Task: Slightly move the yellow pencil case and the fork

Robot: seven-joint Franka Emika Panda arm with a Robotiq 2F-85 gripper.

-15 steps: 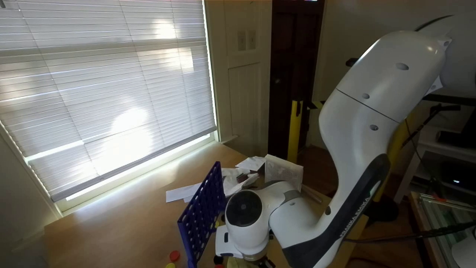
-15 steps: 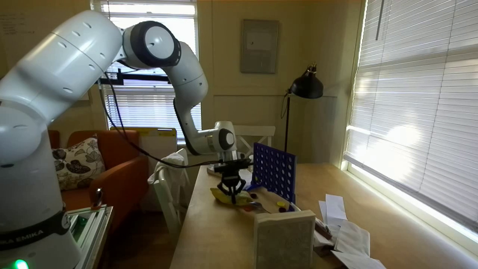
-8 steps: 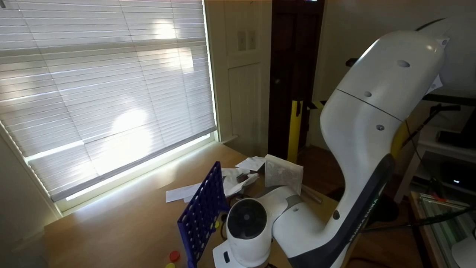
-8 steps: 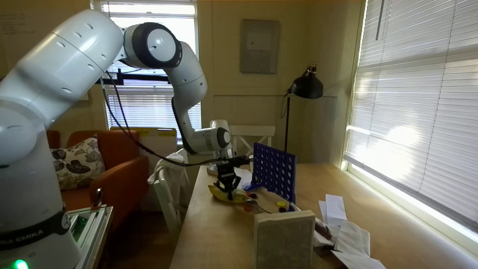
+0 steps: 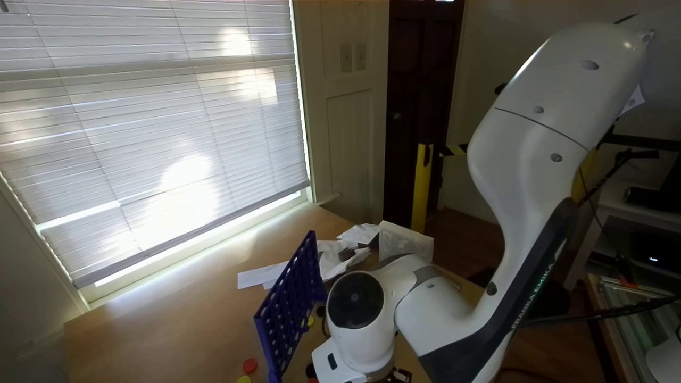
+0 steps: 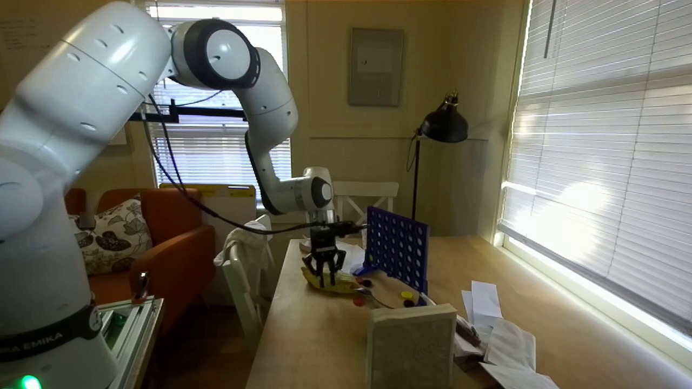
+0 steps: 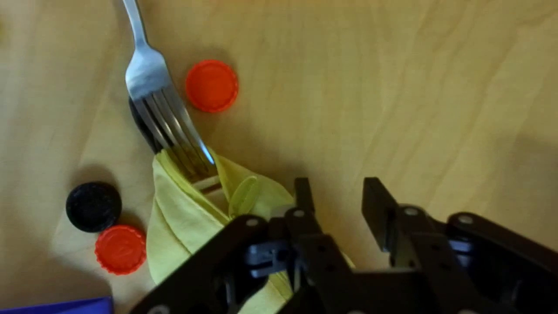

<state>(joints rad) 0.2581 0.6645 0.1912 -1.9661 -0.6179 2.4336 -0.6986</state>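
The yellow pencil case (image 7: pixel 187 231) lies on the table, its open zipped end toward the fork; it also shows in an exterior view (image 6: pixel 346 283). The fork (image 7: pixel 148 72) lies with its tines at the pouch's opening, over a dark object partly hidden beneath it; it also shows in an exterior view (image 6: pixel 376 297). My gripper (image 7: pixel 338 192) is open, with nothing between its fingertips. Its left finger covers part of the pouch, and bare table shows between the fingers. In an exterior view the gripper (image 6: pixel 326 282) stands in front of the pouch; contact cannot be told.
The blue rack (image 6: pixel 397 248) stands upright close to the gripper. The white box (image 6: pixel 413 346) stands nearer that camera. Red discs (image 7: pixel 212 86) and a black disc (image 7: pixel 93 206) lie around the fork and pouch. Papers (image 6: pixel 484 302) lie toward the window.
My gripper has risen and moved left in an exterior view, and its fingertips now show apart. The pouch has shifted slightly left. More of the fork's head shows than a second ago.
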